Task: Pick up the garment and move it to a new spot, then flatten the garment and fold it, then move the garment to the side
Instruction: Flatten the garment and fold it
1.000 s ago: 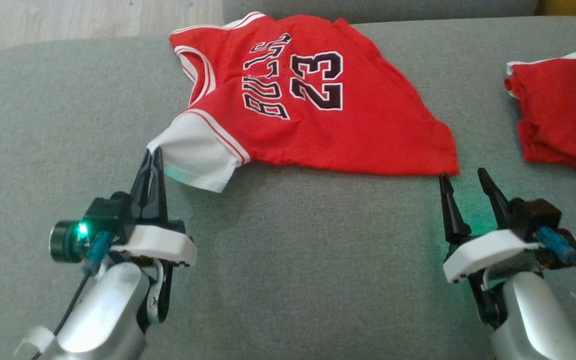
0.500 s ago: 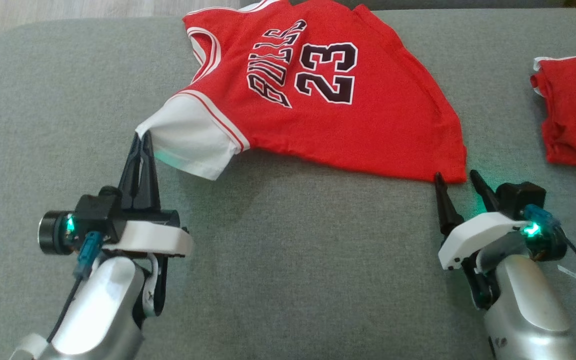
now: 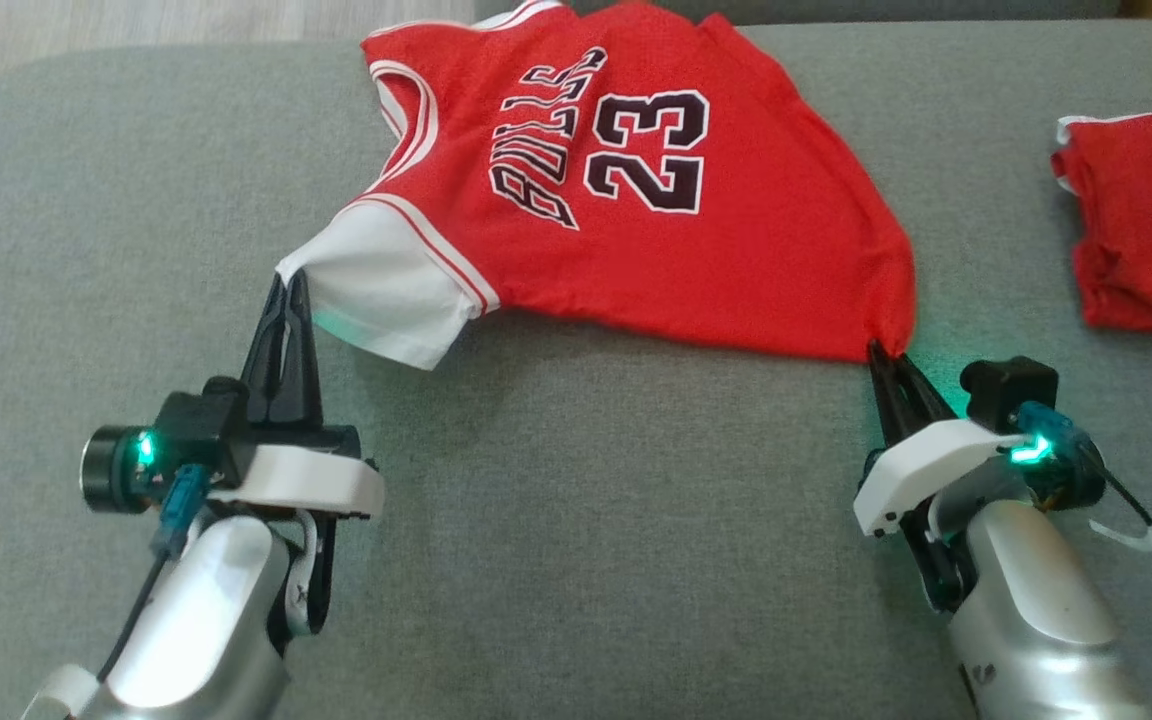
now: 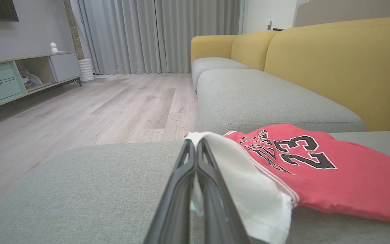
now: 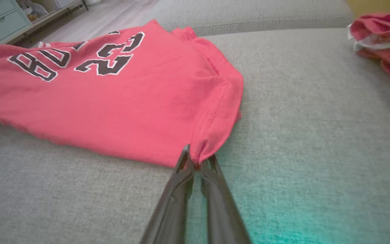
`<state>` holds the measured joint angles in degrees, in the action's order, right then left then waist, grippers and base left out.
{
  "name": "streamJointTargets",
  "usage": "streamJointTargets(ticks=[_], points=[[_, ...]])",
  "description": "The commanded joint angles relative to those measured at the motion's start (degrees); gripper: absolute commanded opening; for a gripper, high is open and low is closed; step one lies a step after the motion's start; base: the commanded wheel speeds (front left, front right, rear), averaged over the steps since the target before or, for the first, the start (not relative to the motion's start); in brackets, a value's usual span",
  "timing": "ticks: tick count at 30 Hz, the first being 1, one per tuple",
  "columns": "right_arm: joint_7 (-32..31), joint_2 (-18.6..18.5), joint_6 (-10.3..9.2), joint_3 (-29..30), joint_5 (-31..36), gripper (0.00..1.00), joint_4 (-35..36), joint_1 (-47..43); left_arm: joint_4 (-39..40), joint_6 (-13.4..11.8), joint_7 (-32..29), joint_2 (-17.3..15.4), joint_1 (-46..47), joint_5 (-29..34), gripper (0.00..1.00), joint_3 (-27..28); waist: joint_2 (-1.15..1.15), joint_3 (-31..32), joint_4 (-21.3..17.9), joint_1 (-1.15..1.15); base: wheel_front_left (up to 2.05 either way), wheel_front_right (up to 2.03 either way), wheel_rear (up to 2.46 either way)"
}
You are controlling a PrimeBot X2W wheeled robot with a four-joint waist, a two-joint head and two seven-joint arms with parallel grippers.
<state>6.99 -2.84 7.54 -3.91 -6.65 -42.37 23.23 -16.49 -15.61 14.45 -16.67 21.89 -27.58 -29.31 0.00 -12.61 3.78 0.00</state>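
Observation:
The garment (image 3: 696,240) is a red jersey with white sleeves and "BULLS 23" in black, spread on a grey sofa cushion (image 3: 576,560). My left gripper (image 3: 288,282) is shut on the edge of its white sleeve (image 3: 376,290), and the left wrist view shows the white cloth (image 4: 245,176) pinched beside the closed fingers (image 4: 195,149). At the jersey's near right hem corner my right gripper (image 3: 881,350) is shut on the red cloth; the right wrist view has that corner (image 5: 205,149) bunched between the fingertips (image 5: 196,161).
A second red garment (image 3: 1146,230) lies crumpled at the cushion's right edge (image 5: 384,40). Wood floor (image 4: 80,112) lies beyond the cushion's left end. A yellow sofa back (image 4: 344,67) rises behind the grey cushions.
My right gripper moved down to the jersey's hem corner and closed on it from open. The left gripper kept its hold on the sleeve. The head camera shifted slightly.

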Motion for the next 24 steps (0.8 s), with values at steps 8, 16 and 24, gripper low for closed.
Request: streamJointTargets(ticks=[8, 16, 24], points=[[4.9, 0.0, -0.05, -3.8, -2.2, 0.00, 4.6, 1.1, 1.8, 1.8, 0.5, -1.9, 1.1, -0.9, 0.00, 4.2, 0.00, 3.7, -2.4, 0.00, 0.00, 0.00, 0.00], [6.2, -0.4, -0.05, -4.4, -1.0, 0.00, 15.9, 5.5, 6.6, 5.7, -2.6, -3.9, 10.6, -4.8, 0.00, 7.5, 0.00, 8.8, -3.9, 0.00, 0.00, 0.00, 0.00], [3.2, -4.4, -0.05, -4.4, -2.3, 0.00, 27.5, 9.8, 12.8, 4.7, -3.7, -5.7, 20.0, -5.7, 0.00, 11.9, 0.00, 13.6, -5.2, 0.00, 0.00, 0.00, 0.00]])
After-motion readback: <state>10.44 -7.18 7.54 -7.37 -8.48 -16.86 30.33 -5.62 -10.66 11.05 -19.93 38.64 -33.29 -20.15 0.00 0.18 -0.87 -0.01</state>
